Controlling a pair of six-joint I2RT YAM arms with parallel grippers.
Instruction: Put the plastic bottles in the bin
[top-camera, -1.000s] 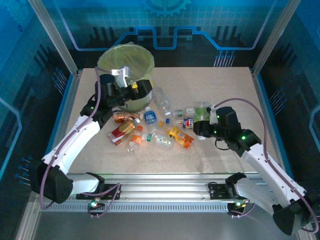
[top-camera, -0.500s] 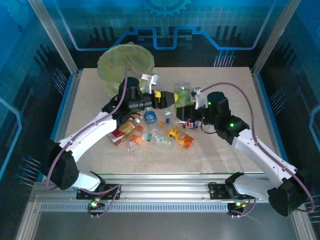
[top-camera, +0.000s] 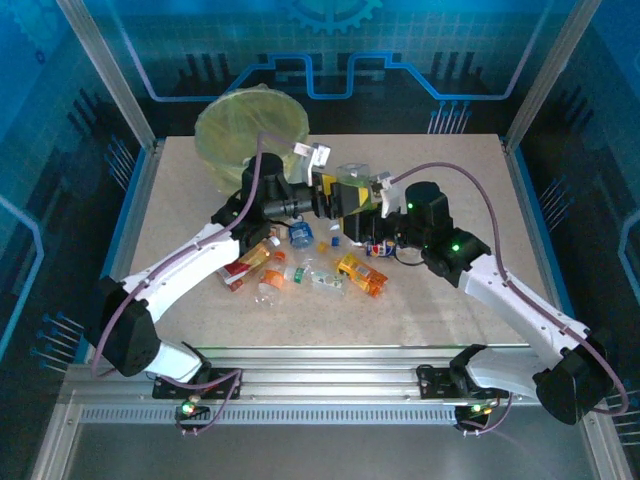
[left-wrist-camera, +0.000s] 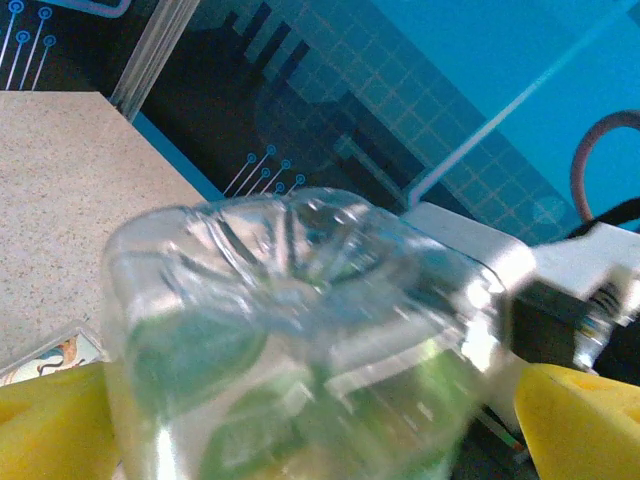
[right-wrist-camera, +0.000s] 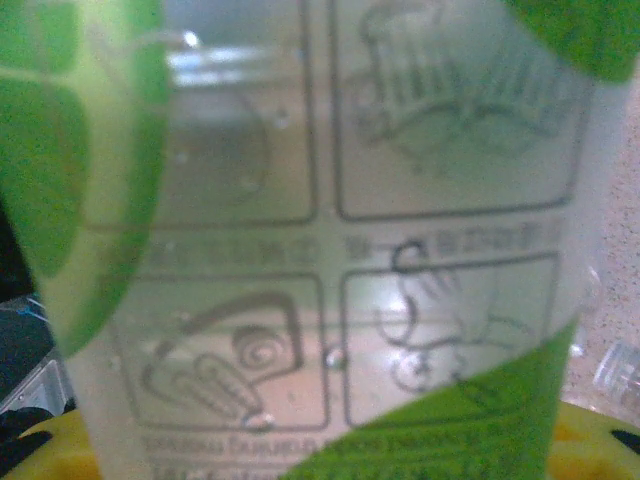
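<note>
Above the speckled table (top-camera: 450, 290), the right gripper (top-camera: 384, 190) clamps a clear green-labelled plastic bottle (top-camera: 356, 186). The left gripper (top-camera: 336, 195) straddles its base, jaws wide. It should probably close firmly before the right releases, then carry the bottle to the round yellow-green-lined bin (top-camera: 250, 125).

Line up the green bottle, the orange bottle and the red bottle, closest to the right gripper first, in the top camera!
1. The green-label bottle: held in the right gripper itself.
2. The orange bottle: on the table, below it in the view.
3. The red-label bottle: left edge of the pile.
</note>
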